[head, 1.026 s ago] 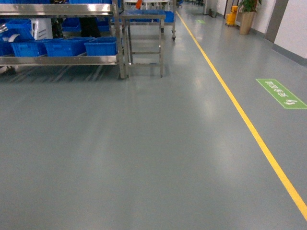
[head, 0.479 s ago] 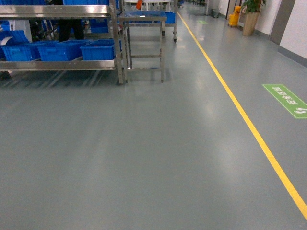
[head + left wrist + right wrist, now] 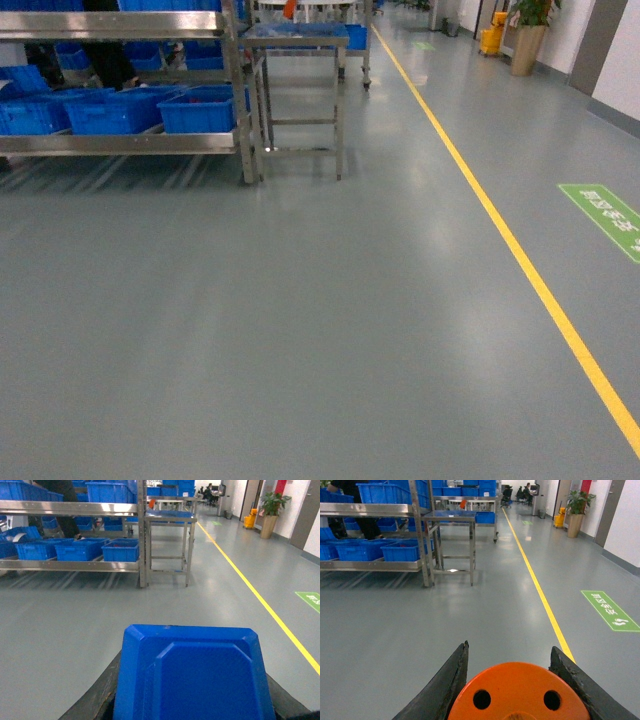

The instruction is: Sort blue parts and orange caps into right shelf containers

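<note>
A blue part (image 3: 192,675) fills the bottom of the left wrist view, and my left gripper (image 3: 193,680) is shut on it, its black fingers (image 3: 97,697) showing at both sides. My right gripper (image 3: 510,652) is shut on an orange cap (image 3: 520,692), whose flat end with two holes faces the camera. Neither gripper shows in the head view. Large blue bins (image 3: 200,108) stand in a row on the low steel shelf (image 3: 120,143) at the far left; they also show as bins (image 3: 121,550) and bins (image 3: 402,551) in the wrist views.
A steel table (image 3: 300,40) stands right of the shelf. A yellow floor line (image 3: 520,260) runs down the right side, with a green floor sign (image 3: 610,215) beyond it. A person's legs (image 3: 105,60) show behind the shelf. A potted plant (image 3: 527,40) stands far right. Grey floor lies between.
The shelf and table have grown larger and slid lower in the head view, and the green sign has drifted right: the base has rolled forward towards the shelf.
</note>
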Robot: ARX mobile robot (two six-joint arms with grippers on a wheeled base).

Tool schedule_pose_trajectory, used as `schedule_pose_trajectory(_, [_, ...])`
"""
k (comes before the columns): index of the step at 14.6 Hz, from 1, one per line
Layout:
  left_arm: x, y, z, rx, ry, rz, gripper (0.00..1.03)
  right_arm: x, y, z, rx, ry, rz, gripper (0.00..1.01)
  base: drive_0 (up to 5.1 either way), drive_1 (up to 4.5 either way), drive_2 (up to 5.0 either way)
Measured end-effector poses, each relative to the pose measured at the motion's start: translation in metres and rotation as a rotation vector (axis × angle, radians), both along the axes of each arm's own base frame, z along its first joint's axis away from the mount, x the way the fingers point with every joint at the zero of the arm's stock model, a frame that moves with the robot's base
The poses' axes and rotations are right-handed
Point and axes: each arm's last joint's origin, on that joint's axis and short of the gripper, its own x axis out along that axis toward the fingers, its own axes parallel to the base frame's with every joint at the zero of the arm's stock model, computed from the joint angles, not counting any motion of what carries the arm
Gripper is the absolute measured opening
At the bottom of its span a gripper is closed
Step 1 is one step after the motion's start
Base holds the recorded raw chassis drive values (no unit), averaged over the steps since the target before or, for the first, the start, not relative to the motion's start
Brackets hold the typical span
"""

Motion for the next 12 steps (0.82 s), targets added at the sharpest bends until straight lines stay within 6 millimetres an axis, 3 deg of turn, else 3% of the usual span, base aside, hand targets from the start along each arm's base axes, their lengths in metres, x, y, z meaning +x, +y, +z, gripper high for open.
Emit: schedule_pose_trajectory(12, [0.0, -0.0001, 0.0, 0.0, 0.0, -0.002, 0.44, 0.0, 0.0, 0.0003, 0.0, -0.003, 0.0, 0.43, 0.0, 4.18, -4.3])
